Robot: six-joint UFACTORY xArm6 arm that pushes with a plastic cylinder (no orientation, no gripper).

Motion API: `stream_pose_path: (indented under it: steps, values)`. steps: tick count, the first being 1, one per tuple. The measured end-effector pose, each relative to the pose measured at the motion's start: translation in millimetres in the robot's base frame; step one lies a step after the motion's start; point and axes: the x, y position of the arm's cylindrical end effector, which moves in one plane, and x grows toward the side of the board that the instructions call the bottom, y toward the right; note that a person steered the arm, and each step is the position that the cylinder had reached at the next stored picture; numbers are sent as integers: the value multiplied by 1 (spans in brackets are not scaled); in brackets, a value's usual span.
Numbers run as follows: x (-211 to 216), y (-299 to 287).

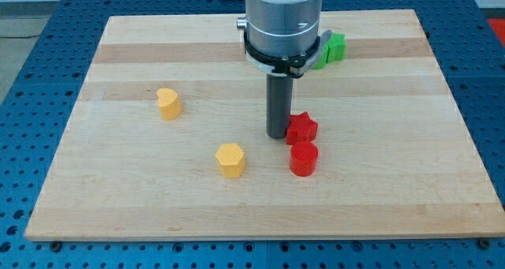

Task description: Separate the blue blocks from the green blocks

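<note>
– What do you see on your wooden board?
– A yellow heart block toward the view's left, a yellow hexagon block, and a red star block touching a red cylinder.

Upright rod, my tip on board

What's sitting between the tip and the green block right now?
In the camera view, only bare board shows between my tip and the green block; the arm's own body hides part of that stretch. The red star block sits just right of the tip.
</note>
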Motion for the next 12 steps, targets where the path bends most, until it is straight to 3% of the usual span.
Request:
stream_pose_path:
  steps: [2, 4, 6, 8, 9, 12]
  values:
    - [-45, 3]
    - [-83, 91]
    - [-164, 184]
    - [-235, 149]
    - [-239, 111]
    - [-185, 54]
